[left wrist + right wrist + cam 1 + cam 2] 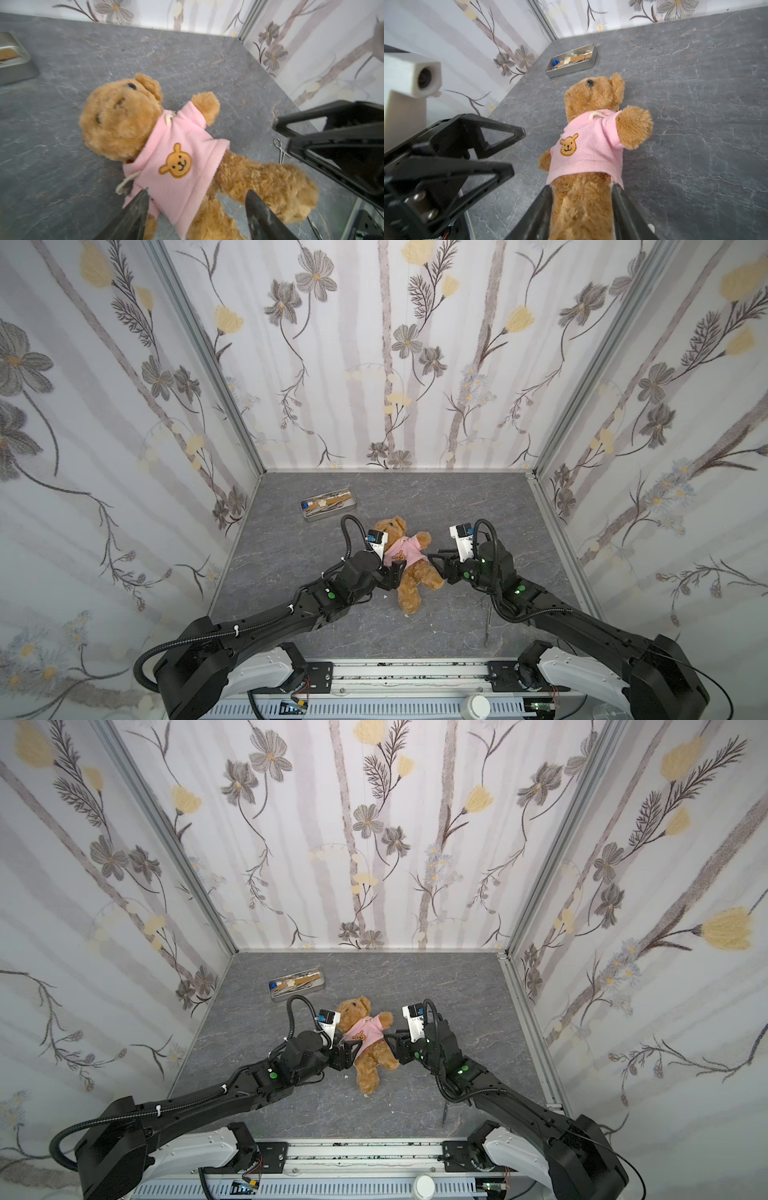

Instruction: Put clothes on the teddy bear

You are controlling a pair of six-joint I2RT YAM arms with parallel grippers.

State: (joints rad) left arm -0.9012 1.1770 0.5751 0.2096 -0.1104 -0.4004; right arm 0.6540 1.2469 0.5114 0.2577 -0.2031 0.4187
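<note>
The teddy bear (390,529) (355,1009) (120,120) (591,95) lies on its back on the grey table, head toward the back wall. It wears a pink shirt (405,553) (365,1038) (178,166) (589,149) with an orange bear-face emblem; one paw sticks out of a sleeve. My left gripper (394,572) (198,191) is open at the shirt's hem, with one fingertip (145,195) above the pink cloth. My right gripper (438,572) (581,186) is half open at one of the bear's legs, just below the hem.
A metal tray (332,516) (571,70) holding small tools stands at the back left. Thin metal forceps (488,622) (281,151) lie on the table at the front right. Flowered walls close in the table on three sides.
</note>
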